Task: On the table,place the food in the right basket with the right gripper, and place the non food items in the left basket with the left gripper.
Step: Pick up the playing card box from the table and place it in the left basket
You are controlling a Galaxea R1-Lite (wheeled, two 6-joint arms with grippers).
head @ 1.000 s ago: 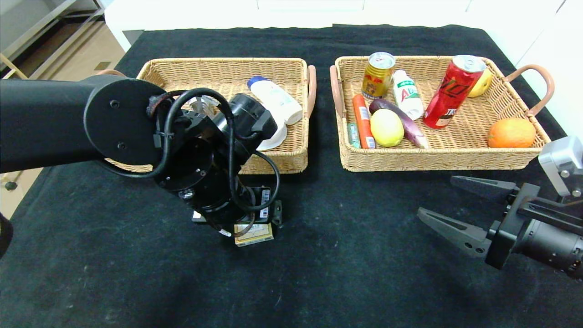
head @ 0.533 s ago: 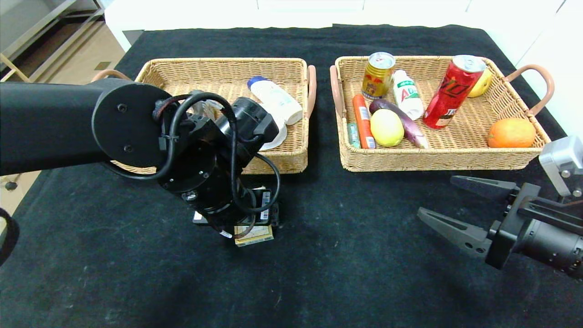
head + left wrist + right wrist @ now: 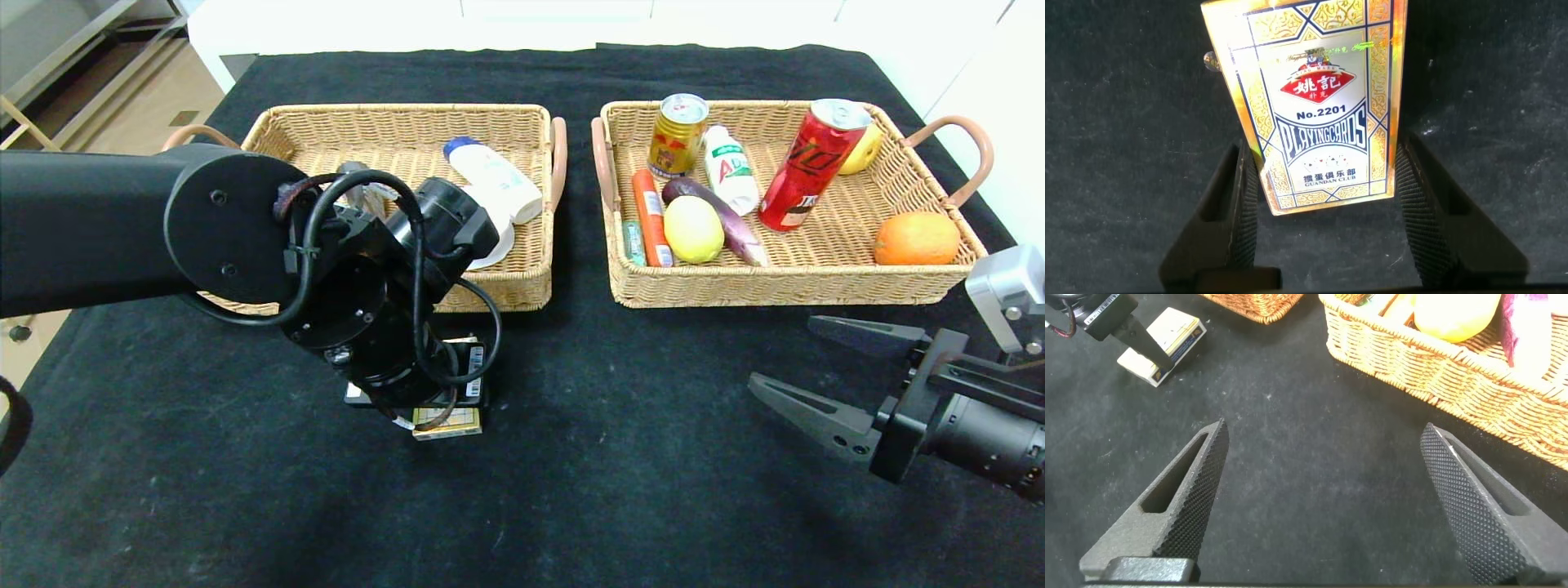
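Closing in since a moment ago, the left gripper (image 3: 1324,208) now pinches a cream playing-card box (image 3: 1319,106) lying on the black table (image 3: 620,457). Nearby, the right gripper (image 3: 804,367) hovers with fingers spread wide, holding nothing.

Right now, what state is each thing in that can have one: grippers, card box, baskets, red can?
left gripper: down over the playing-card box, fingers on both sides of it, grip not confirmed
playing-card box: lying flat on the table, outside both baskets
right gripper: open, empty, hovering near the right basket
left basket: holds a white bottle
right basket: holds food
red can: tilted, in the right basket
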